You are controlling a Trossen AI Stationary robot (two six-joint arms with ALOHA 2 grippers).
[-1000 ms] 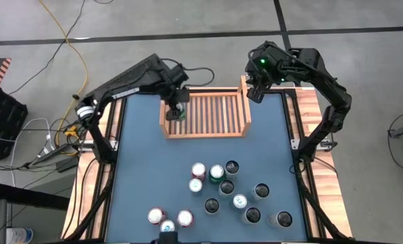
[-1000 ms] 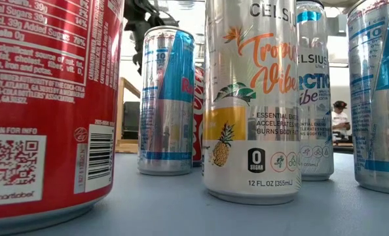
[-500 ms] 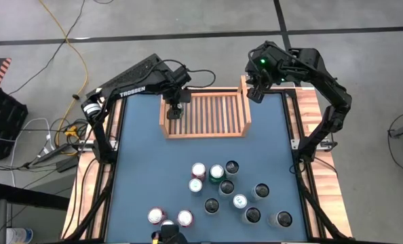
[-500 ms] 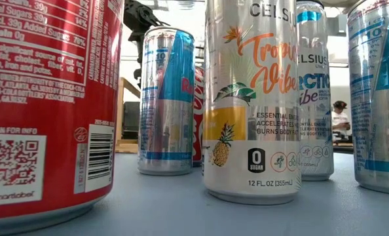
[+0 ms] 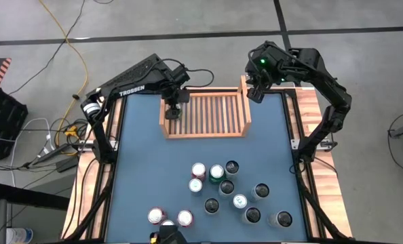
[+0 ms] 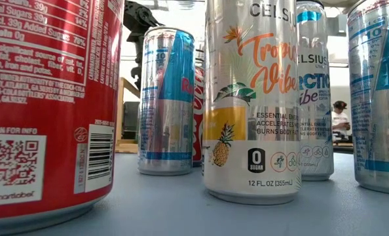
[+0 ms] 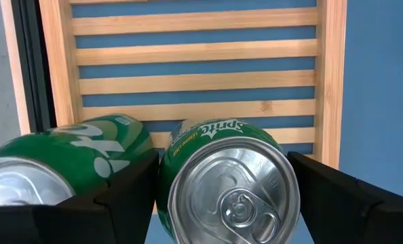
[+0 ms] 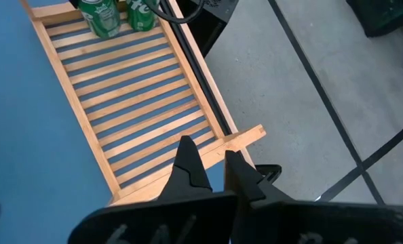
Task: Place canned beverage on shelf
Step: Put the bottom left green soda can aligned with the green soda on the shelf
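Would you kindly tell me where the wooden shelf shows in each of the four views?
High view: the shelf lies at the table's far edge, between both arms.
Low view: only a wooden wall piece, probably the shelf, behind the cans.
Left wrist view: its slats fill the picture.
Right wrist view: it runs diagonally.
Shared landmark: two green cans in one end.

The left gripper (image 5: 174, 108) now sits slightly nearer the left wall of the shelf (image 5: 205, 132) than a second ago, and its arm has swung so the white lettering on it shows from above. Its fingers have spread a little wider and stand on either side of the green can (image 7: 226, 183) on the slats, still against its sides. In the low view, the dark arm behind the cans has shifted left.
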